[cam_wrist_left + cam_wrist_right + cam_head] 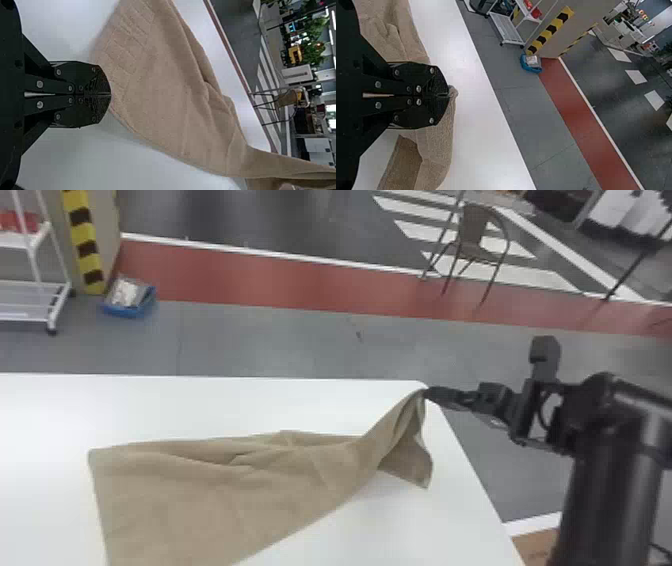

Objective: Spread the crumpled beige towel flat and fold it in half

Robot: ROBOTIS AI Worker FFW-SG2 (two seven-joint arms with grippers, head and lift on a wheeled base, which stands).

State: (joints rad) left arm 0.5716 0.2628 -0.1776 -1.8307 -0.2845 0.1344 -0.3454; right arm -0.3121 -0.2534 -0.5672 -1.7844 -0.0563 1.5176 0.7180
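The right gripper (428, 392) pinches a raised end of the beige towel (225, 490), the rest lying across the white table (175, 405). In the left wrist view, the left gripper (110, 94) is closed at the cloth; whether it grips any, I can't tell.

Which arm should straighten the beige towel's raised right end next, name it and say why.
Right, most likely. The right gripper is shut on that end of the beige towel, near the white table's far right corner. The left gripper is at another edge, well away.
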